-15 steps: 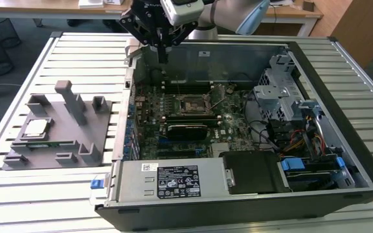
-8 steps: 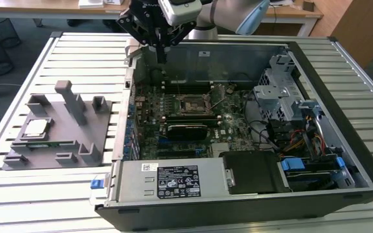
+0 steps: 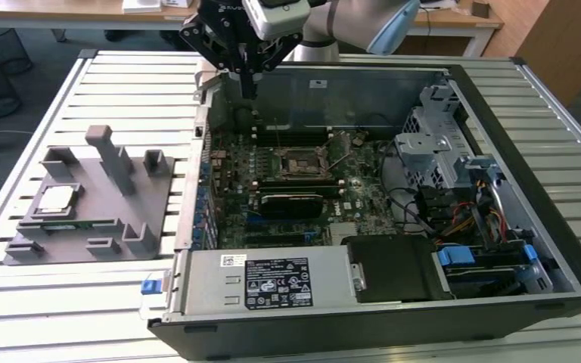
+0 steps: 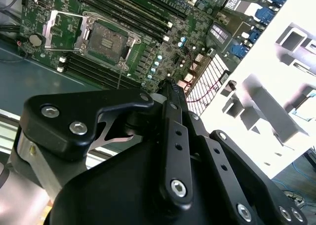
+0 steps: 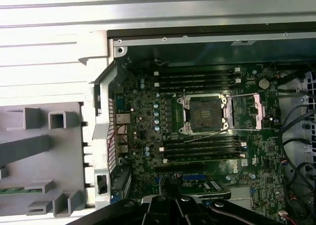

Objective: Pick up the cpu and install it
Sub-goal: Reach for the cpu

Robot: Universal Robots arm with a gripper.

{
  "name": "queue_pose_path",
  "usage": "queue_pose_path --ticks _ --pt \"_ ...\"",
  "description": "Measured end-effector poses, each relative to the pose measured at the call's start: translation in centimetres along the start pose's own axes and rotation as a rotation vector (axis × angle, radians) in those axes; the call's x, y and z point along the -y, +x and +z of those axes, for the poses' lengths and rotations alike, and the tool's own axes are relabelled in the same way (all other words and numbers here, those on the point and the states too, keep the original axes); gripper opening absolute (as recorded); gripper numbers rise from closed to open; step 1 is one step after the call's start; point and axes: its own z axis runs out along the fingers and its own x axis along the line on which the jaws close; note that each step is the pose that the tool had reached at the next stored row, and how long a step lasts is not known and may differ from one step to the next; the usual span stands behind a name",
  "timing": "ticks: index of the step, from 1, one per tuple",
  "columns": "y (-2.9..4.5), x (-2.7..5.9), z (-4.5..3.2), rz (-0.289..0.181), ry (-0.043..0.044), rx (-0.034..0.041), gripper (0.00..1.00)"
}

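The cpu (image 3: pixel 54 199), a small silver square chip, lies flat on the grey holder block (image 3: pixel 119 227) on the table at the exterior view's left. My gripper (image 3: pixel 247 91) hangs above the far left wall of the open computer case (image 3: pixel 392 310), well away from the cpu. Its black fingers are shut together with nothing between them, as the second wrist view shows at the gripper (image 4: pixel 169 83). The motherboard's cpu socket (image 3: pixel 299 161) stands open with its metal frame lifted, in both wrist views too: socket (image 4: pixel 106 37), socket (image 5: pixel 205 114).
The case holds a power supply (image 3: pixel 270 281) at its near left, and drive cages (image 3: pixel 442 144) and cable bundles (image 3: pixel 462 219) at the exterior view's right. A green memory stick (image 5: pixel 19 190) sits in the holder block (image 5: pixel 39 151). Upright posts (image 3: pixel 109 155) rise from the block. The slatted table (image 3: pixel 129 83) surrounds everything.
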Motion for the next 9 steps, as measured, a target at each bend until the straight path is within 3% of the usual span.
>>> queue_pose_path --ticks 9 --pt "0.37 0.03 -0.01 0.000 0.0000 0.0000 0.11"
